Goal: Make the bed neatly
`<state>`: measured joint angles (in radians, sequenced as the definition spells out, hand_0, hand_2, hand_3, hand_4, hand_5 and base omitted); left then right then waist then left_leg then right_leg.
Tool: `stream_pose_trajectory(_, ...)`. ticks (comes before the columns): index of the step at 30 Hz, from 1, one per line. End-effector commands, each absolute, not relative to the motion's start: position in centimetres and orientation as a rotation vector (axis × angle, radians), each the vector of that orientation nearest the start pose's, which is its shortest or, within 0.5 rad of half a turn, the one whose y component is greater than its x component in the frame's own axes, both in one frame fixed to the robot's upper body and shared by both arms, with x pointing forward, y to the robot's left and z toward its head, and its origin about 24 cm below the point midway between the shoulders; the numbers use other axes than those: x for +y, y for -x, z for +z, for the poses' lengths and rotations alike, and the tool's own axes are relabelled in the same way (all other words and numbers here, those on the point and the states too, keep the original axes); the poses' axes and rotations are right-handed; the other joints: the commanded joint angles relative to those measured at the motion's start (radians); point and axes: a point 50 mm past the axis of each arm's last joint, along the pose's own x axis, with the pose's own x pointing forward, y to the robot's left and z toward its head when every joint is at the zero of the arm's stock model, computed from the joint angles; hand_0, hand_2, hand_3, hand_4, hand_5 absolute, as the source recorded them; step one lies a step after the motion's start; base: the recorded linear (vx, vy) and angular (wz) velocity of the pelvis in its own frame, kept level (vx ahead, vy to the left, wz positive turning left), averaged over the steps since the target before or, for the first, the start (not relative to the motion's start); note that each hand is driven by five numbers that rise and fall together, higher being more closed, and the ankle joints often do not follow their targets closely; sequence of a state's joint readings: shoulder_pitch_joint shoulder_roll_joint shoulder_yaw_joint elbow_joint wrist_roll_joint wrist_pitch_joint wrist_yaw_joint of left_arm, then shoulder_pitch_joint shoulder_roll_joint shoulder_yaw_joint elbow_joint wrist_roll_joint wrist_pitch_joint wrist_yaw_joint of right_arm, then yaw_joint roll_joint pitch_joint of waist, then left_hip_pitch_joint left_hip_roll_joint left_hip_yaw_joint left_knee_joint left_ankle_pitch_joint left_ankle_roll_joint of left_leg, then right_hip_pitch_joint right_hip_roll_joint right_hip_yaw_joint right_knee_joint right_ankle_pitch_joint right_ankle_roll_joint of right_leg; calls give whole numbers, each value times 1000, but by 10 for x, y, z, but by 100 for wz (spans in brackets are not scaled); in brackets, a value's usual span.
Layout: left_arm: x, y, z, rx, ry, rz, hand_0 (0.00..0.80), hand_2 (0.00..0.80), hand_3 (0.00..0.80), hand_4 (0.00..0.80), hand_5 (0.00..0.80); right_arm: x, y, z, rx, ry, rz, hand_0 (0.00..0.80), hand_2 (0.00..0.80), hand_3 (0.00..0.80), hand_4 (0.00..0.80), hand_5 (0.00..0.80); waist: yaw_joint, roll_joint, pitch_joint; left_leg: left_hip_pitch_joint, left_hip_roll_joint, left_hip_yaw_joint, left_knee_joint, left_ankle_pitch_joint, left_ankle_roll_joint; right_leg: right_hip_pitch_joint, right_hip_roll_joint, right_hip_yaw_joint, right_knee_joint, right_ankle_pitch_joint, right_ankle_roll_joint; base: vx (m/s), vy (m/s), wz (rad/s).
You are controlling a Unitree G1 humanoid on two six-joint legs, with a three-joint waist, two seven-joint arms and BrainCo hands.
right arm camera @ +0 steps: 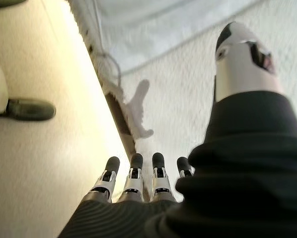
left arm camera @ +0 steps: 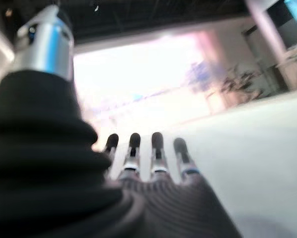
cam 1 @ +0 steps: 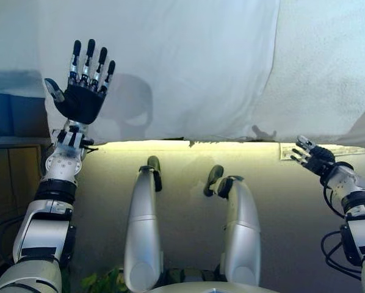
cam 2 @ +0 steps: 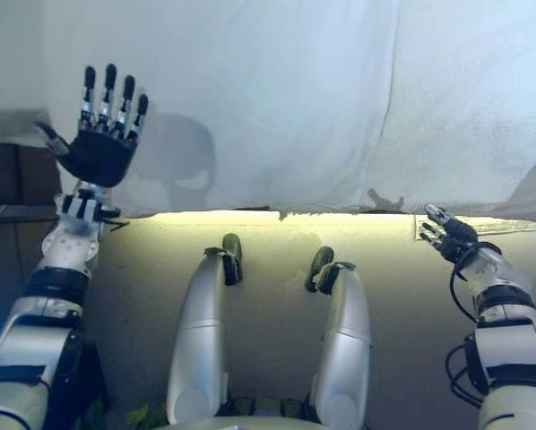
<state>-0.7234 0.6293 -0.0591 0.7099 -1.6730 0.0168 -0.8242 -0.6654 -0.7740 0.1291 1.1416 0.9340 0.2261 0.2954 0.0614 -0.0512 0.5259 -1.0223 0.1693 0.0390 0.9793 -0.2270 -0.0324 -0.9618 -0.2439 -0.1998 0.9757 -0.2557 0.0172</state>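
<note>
In the left eye view, the bed (cam 1: 329, 73) fills the top. A smooth white sheet (cam 1: 188, 67) lies over the left part of it, and a fuzzy blanket (cam 1: 317, 61) covers the right part. The sheet's edge hangs just over the near side of the bed. The left hand (cam 1: 80, 91) is up over the sheet's left corner, spread wide, and holds nothing. If it drops flat on the sheet and slides, I think it could bunch the cloth into wrinkles. The sheet could also slip off the near edge if it gets tugged toward the floor (cam 1: 188, 177).

In the right eye view, the right hand (cam 2: 445, 235) is low by the bed's near edge, at the blanket's rim. Its fingers are fairly straight, and it holds nothing. It may miss the thin edge and grab air.

In the left wrist view, the left hand's fingers (left arm camera: 157, 148) point straight out over the white bed, touching nothing.

In the right wrist view, the right hand's fingers (right arm camera: 133, 173) reach toward the line where bed meets floor. They are fairly straight and empty.
</note>
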Motion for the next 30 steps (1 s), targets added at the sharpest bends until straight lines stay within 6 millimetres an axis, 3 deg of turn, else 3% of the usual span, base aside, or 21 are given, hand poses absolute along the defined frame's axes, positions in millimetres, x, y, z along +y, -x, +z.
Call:
stream_pose_trajectory(1,293,-355,219,-693,940,-500,0,0,0,0,0,-378,-300,66,372,-370,-300,0,0,0,0,0,-6,-41,-6,26,-3,-26,-72,-26,-11,-12,-16,14,-26,100,71,-16,-12,-9)
stream_pose_trajectory(4,304,-356,220,-667,920,-423,0,0,0,0,0,-377,-299,64,368,-389,-304,0,0,0,0,0,-3,-61,-6,-12,-3,-38,-52,-29,-11,-37,-13,4,-26,114,76,-21,-16,-8)
stream_pose_trajectory(11,345,-347,200,-594,944,-165,0,0,0,0,0,-383,-292,62,339,-409,-307,0,0,0,0,0,7,-90,-6,-80,0,-60,-19,-35,-15,-75,-12,-22,-39,140,89,-18,-16,-4)
stream_pose_trajectory(17,359,-341,188,-573,980,-49,0,0,0,0,0,-382,-298,71,287,-421,-302,0,0,0,0,0,22,-97,-6,-124,-14,-74,-11,-37,-18,-106,-16,-35,-42,147,96,-32,-14,-1)
stream_pose_trajectory(22,369,-335,180,-552,982,-5,0,0,0,0,0,-384,-297,75,262,-426,-300,0,0,0,0,0,30,-97,-6,-132,-21,-78,-20,-34,-20,-107,-22,-44,-55,152,99,-10,-8,3)
stream_pose_trajectory(30,391,-312,146,-461,1015,122,0,0,0,0,0,-392,-291,78,224,-439,-330,0,0,0,0,0,42,-77,-6,-127,-34,-74,-46,-27,-23,-107,-34,-47,-74,155,102,-24,-10,7)
